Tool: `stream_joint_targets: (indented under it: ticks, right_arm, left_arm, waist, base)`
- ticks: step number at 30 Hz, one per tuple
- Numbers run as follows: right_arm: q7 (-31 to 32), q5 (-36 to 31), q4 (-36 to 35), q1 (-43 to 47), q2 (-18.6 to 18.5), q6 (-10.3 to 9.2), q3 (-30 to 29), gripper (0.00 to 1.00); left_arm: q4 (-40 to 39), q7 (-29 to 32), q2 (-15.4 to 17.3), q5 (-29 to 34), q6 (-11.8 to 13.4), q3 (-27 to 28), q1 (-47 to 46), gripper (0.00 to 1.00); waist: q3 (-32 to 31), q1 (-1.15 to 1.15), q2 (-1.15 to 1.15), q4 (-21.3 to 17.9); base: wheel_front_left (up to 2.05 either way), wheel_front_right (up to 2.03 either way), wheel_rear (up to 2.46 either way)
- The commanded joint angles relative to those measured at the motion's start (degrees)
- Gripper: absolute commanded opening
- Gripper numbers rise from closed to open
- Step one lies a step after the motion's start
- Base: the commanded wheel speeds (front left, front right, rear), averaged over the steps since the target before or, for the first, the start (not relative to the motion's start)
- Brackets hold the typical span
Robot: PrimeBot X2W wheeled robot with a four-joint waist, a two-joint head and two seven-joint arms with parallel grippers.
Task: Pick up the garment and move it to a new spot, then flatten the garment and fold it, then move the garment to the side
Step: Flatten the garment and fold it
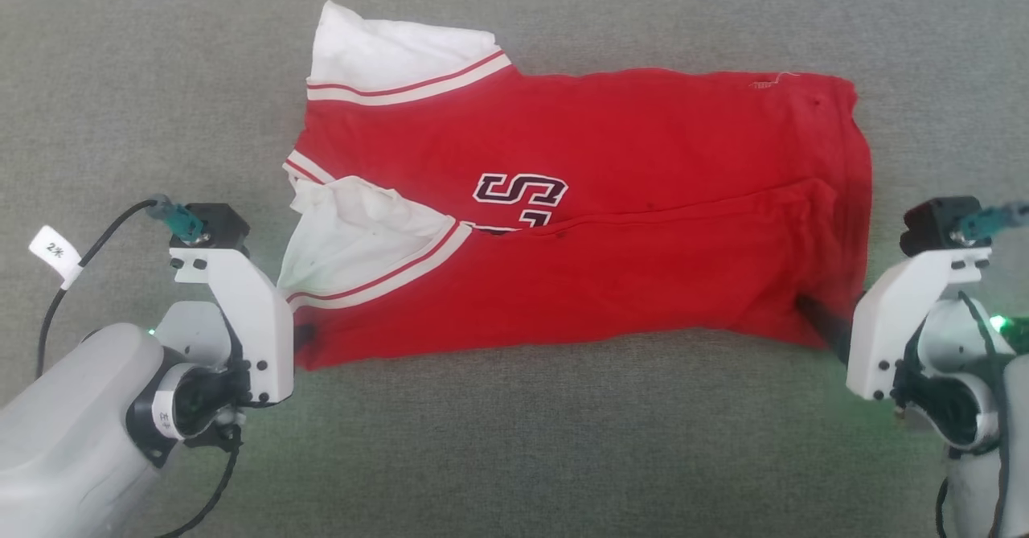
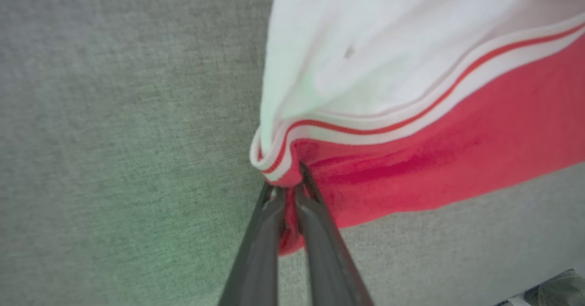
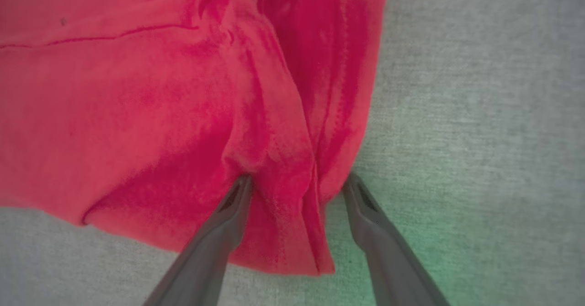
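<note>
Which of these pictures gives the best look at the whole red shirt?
The head view: the red shirt lies there complete, with both white sleeves and part of the lettering. The left wrist view shows a trimmed corner pinched between the left fingers; the right wrist view shows a red corner between the spread right fingers.

Grey woven cloth (image 1: 514, 441), like upholstery, covers the work surface; the kind of room cannot be told.

A counter (image 1: 514, 441) covered in grey woven cloth is seen. On it a red shirt (image 1: 643, 281) is laid flat. Its near half is folded over part of the chest lettering (image 1: 518, 192). The white sleeves (image 1: 354, 232) are turned to the left and the hem to the right.
</note>
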Motion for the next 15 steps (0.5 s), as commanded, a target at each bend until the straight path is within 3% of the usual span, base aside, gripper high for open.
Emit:
stream_joint_targets:
  ticks: [1, 7, 15]
  right_arm:
    - [0.89, 0.73, 1.93, 0.2, 0.81, 0.02, 1.19, 0.0]
    - [1.75, 1.51, 3.07, -1.34, -1.61, 0.01, 2.07, 0.0]
    - [4.86, 3.88, 0.31, -0.77, -5.44, -0.01, 2.78, 0.0]
  left_arm:
    - [1.01, 0.15, -1.74, 0.01, -0.42, -1.62, 1.18, 0.0]
    - [2.31, -0.37, -2.54, -0.47, -1.27, -1.39, 0.89, 0.0]
    - [0.48, 1.18, 0.31, -1.15, -0.43, -0.79, 1.61, 0.0]
  waist:
    - [0.24, 0.0, 0.0, 0.31]
    - [0.32, 0.0, 0.0, 0.96]
    - [-0.61, 0.0, 0.0, 1.37]
  base:
    - [0.0, 0.0, 0.0]
    - [0.0, 0.0, 0.0]
    - [0.0, 0.0, 0.0]
